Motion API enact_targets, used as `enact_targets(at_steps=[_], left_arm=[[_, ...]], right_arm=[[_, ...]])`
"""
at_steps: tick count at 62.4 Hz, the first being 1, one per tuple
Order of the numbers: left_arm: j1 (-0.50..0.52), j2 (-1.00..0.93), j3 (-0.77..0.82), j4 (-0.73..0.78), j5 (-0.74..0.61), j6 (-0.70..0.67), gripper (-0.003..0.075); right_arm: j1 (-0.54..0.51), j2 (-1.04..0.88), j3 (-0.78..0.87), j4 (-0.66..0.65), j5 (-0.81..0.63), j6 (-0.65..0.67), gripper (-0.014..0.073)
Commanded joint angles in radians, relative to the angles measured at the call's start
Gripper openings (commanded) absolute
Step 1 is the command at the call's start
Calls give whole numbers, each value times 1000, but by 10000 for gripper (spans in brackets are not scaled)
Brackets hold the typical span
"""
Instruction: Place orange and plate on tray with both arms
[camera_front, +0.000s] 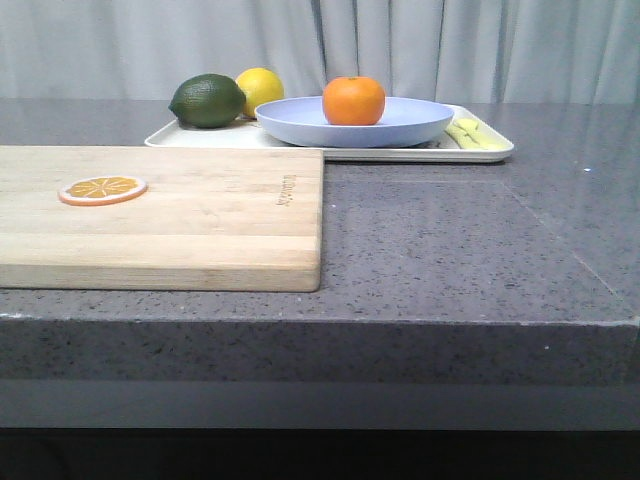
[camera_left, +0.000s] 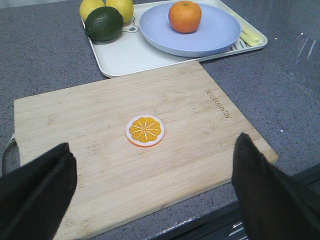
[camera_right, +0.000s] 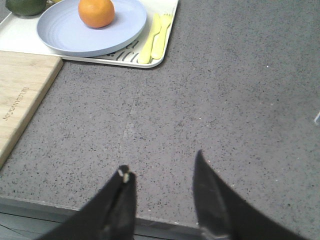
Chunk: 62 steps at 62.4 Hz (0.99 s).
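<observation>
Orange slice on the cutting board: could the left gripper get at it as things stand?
Probably yes. The orange slice lies flat and alone on the cutting board, and the left gripper hovers open with nothing between them. A slice that thin may be awkward to pinch, though.

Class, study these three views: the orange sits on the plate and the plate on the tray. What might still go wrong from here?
1. The orange rests loose on the shallow plate; a bump to the tray might roll it off.
2. The plate fills much of the tray beside the yellow cutlery and the avocado, so anything shifted there may knock it.
3. The left gripper hangs open over the cutting board; lowering could hit the orange slice.
</observation>
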Motion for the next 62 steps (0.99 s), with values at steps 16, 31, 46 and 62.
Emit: enact_targets(at_steps=[16,31,46,62], left_arm=[[4,5,-23,-8,-62,-2,193],[4,5,-23,-8,-60,-2,-20],[4,5,-23,-8,-60,-2,-20],[4,5,-20,-8,-69,-2,-20]], right_arm=[[1,5,-15,6,-60,-15,-32],[1,5,15,5,-65,-15,-68],[1,5,15,4,-61,-15,-68],[1,5,15,4,-61,-15,-68]])
